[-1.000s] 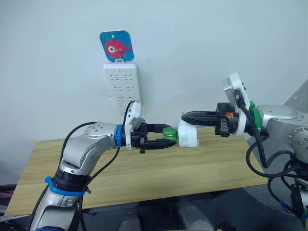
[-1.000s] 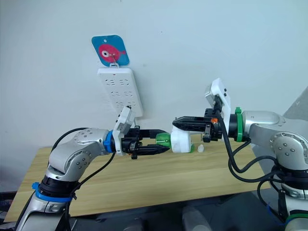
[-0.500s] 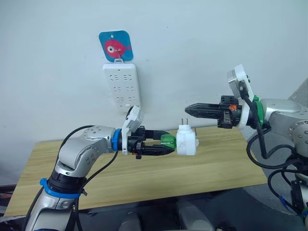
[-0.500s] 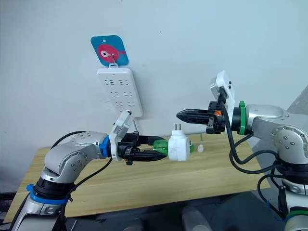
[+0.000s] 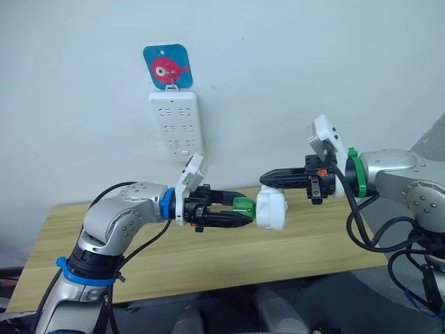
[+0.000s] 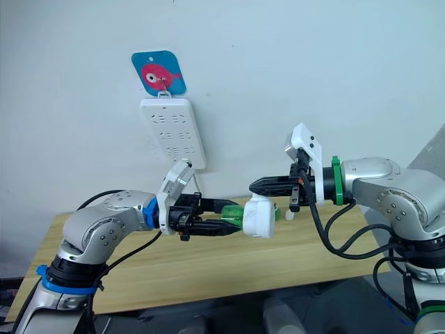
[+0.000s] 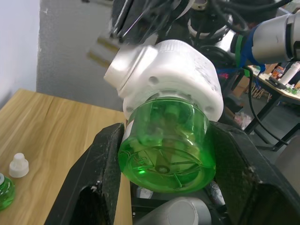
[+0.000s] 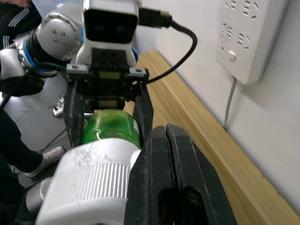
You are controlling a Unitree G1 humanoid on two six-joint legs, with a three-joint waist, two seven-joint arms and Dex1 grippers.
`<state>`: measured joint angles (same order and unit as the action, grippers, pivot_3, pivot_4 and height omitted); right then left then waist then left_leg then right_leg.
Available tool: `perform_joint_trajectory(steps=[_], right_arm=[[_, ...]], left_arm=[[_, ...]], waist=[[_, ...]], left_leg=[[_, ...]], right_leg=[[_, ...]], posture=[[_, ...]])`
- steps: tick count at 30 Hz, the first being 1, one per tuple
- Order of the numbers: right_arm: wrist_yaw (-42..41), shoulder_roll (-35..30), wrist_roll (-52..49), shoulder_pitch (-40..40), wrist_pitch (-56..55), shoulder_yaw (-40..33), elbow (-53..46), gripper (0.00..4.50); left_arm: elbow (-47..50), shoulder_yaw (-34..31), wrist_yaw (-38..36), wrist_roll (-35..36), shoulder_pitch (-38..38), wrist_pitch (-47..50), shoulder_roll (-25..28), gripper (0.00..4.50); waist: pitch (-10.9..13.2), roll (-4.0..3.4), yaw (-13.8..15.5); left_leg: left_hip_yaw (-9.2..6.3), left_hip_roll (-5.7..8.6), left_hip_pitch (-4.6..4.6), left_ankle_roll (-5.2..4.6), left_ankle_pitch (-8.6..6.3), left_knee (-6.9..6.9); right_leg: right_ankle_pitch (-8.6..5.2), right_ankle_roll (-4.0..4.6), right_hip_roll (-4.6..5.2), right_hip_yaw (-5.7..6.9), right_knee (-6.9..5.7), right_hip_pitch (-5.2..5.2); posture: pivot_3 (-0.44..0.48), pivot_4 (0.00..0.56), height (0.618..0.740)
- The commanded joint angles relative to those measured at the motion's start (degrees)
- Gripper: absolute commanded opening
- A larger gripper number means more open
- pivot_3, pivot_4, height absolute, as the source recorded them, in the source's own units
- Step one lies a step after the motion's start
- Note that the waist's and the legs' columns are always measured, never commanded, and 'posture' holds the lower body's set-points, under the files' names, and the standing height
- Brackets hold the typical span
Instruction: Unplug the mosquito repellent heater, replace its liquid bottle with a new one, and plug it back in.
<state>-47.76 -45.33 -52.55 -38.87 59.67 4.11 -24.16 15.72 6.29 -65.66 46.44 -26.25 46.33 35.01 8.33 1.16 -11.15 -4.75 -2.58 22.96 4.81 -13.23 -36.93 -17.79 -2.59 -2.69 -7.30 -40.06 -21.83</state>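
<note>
Gripping the green liquid bottle (image 5: 243, 206), left gripper (image 5: 235, 210) clamps it above the wooden table (image 5: 208, 257). Mosquito repellent heater (image 5: 271, 209) sits on the bottle's right end. Right gripper (image 5: 265, 179), fingers pressed together, touches the heater's top.

Readable text: none in any view.
Sign above the power strip (image 5: 176, 122): a blue card (image 5: 168, 66) with a pink fish picture, no words legible on it.
Power strip face: socket holes and one button, no printed marking legible.
Mosquito repellent heater (image 5: 271, 209), out in front of the power strip: plain white shell, no brand or number legible.
Green bottle (image 7: 165, 144) screwed into the heater: clear green plastic, no label legible.
</note>
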Motion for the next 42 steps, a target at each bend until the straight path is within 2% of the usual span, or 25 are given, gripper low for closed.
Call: perform_joint_trajectory(steps=[1, 12, 21, 25, 32, 35, 42], right_arm=[[-1.7, -0.1, 0.8, 0.3, -0.5, 0.3, -0.3, 0.00], [-0.3, 2.2, 1.0, 0.7, 0.5, -1.4, 0.7, 0.00], [5.3, 4.1, -5.6, -0.2, 3.9, -13.1, 4.7, 0.00], [7.8, 1.5, -10.4, 4.4, 7.8, -19.8, 4.1, 0.90], [13.6, -0.6, -20.6, 13.8, 13.3, -26.4, 0.6, 3.47], [20.0, 0.5, -28.1, 16.8, 13.4, -28.4, 0.6, 4.49], [36.0, 2.8, -41.6, 28.3, 5.8, -30.2, -4.9, 4.50]], left_arm=[[2.8, -2.5, 0.4, 2.1, -1.6, 0.1, 0.1, 2.40], [2.6, -2.8, 0.3, 2.6, -1.3, 0.5, 0.3, 2.40], [2.2, -2.8, 1.8, -0.6, 1.0, -3.0, 0.0, 2.40], [1.4, -4.3, 4.8, -2.9, 2.3, -7.1, -2.1, 2.40], [0.7, -4.9, 5.2, -5.0, 3.6, -11.3, -3.0, 2.40], [-0.5, -5.4, 6.0, -5.9, 3.5, -13.3, -4.0, 2.40], [-0.4, -6.5, 12.0, -6.4, 4.3, -15.7, -9.1, 2.40]], waist=[[0.0, 0.00, 0.0], [0.0, 0.00, 0.0], [0.0, 0.00, 0.0], [0.0, 0.02, 0.2], [0.0, 0.02, 0.0], [0.0, 0.00, -0.1], [-0.1, 0.03, 0.1]], left_leg=[[0.00, 0.00, 0.00, 0.00, 0.00, 0.00], [0.00, 0.00, 0.00, 0.00, 0.00, 0.01], [0.00, 0.00, 0.01, 0.00, 0.00, 0.01], [-0.01, 0.00, 0.02, 0.00, 0.00, 0.00], [0.03, 0.01, 0.02, 0.00, 0.00, 0.00], [0.09, 0.00, 0.00, -0.01, 0.00, 0.00], [0.08, 0.01, 0.05, -0.01, -0.01, 0.01]], right_leg=[[0.00, 0.00, 0.00, 0.00, 0.00, 0.00], [0.00, 0.00, 0.00, 0.00, 0.00, 0.00], [0.00, 0.00, 0.00, -0.01, 0.01, 0.00], [0.00, 0.00, 0.00, 0.01, 0.01, 0.01], [0.00, 0.00, 0.00, -0.04, 0.04, 0.03], [0.00, 0.00, -0.01, -0.10, 0.03, 0.03], [0.00, -0.01, -0.01, -0.10, 0.08, 0.03]], posture=[[-0.179, 0.065, 0.740], [-0.180, 0.065, 0.740], [-0.180, 0.063, 0.740], [-0.183, 0.061, 0.740], [-0.190, 0.060, 0.740], [-0.191, 0.060, 0.740], [-0.191, 0.057, 0.740]])
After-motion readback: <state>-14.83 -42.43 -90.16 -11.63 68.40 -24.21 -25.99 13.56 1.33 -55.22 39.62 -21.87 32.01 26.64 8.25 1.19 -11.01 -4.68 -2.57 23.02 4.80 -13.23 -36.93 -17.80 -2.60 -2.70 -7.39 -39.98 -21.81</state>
